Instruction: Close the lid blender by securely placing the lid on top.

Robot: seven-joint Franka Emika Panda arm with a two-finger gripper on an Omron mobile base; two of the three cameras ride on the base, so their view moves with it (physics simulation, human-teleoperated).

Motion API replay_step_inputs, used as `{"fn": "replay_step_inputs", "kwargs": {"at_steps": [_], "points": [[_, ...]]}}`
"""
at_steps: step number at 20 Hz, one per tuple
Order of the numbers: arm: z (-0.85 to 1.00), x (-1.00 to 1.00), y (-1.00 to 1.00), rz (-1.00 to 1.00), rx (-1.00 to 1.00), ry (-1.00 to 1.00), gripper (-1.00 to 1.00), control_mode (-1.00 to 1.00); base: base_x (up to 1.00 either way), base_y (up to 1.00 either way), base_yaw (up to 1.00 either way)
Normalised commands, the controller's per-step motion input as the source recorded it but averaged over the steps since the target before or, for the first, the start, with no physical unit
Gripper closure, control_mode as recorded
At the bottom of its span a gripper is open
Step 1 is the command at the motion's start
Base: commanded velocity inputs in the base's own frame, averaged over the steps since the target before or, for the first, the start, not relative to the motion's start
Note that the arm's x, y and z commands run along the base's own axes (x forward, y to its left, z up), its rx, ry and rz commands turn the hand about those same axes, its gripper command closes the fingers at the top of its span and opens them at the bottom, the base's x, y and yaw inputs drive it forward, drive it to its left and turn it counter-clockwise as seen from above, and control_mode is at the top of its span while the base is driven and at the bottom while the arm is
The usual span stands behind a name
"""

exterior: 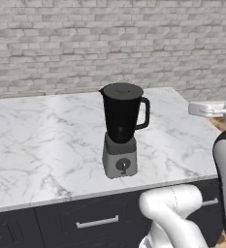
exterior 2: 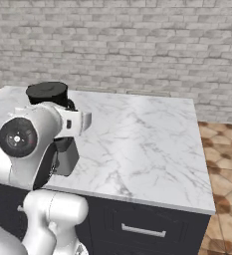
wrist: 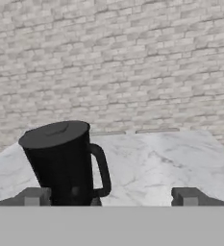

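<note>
The blender (exterior: pixel 120 131) stands on the marble counter: a black tapered jar with a side handle on a boxy grey base with a round dial. The dark grey lid (exterior: pixel 121 89) lies flat across the jar's mouth. It also tops the jar as the lid (exterior 2: pixel 47 89) behind my arm and as the lid (wrist: pixel 56 133) at the left of the hand view. My gripper (wrist: pixel 109 197) is open, its fingertips (wrist: pixel 34 196) far apart with nothing between them. It hangs clear of the blender (wrist: pixel 65 166), level with the jar and to its handle side.
The marble counter (exterior: pixel 41 140) runs back to a grey brick wall (exterior: pixel 109 38). Dark drawers with silver handles (exterior: pixel 97 222) sit under its front edge. The counter ends at the right, above a tiled floor (exterior 2: pixel 224 164). My own arm (exterior 2: pixel 33 144) covers most of the blender in the right base view.
</note>
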Motion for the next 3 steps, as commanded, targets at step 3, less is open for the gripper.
{"fn": "replay_step_inputs", "kwargs": {"at_steps": [3], "points": [[0.0, -0.16, -0.26, -0.01, 0.0, -0.04, -1.0, -1.0, 0.0, 0.0, 0.0]]}}
